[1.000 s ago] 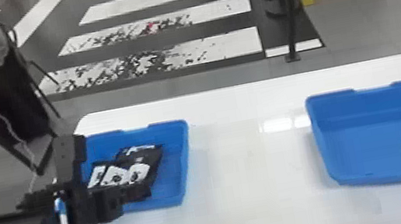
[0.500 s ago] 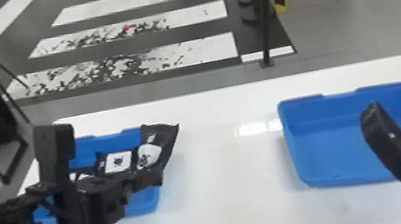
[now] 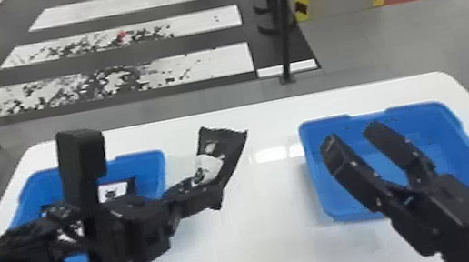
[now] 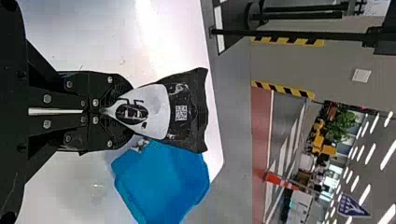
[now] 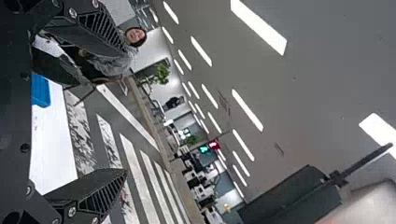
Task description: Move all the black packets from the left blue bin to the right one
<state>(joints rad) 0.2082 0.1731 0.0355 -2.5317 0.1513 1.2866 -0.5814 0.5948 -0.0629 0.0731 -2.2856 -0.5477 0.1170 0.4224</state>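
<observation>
While the left gripper point(image 3: 209, 196) clenches one black packet point(image 3: 228, 152) by its narrow end, the right gripper point(image 3: 353, 139) has its two fingers spread well apart. The held packet is over the white table point(image 3: 277, 250), between the two blue bins and nearer the left one, in the head view. Its free end fans out beyond the fingertips and slants upward, away from the grip. In the left wrist view, the flat fingers close together on the packet, beside a white label point(image 4: 161, 109) with a dark oval emblem. A square code is printed on the black part, farther toward the free end.

In the left blue bin point(image 3: 149, 162), more black packets point(image 3: 131, 187) with white labels lie partly hidden behind the left arm; their exact number cannot be told. The bin stands on the left side of the table.

The right blue bin point(image 3: 438, 140) stands on the table's right side. Seen from the head, the right gripper's fingers overlap the bin, pointing toward its far side. Their height over it cannot be told.

Beyond the table, a black post point(image 3: 284, 41) stands on the floor near a white-striped crosswalk point(image 3: 208, 66).
</observation>
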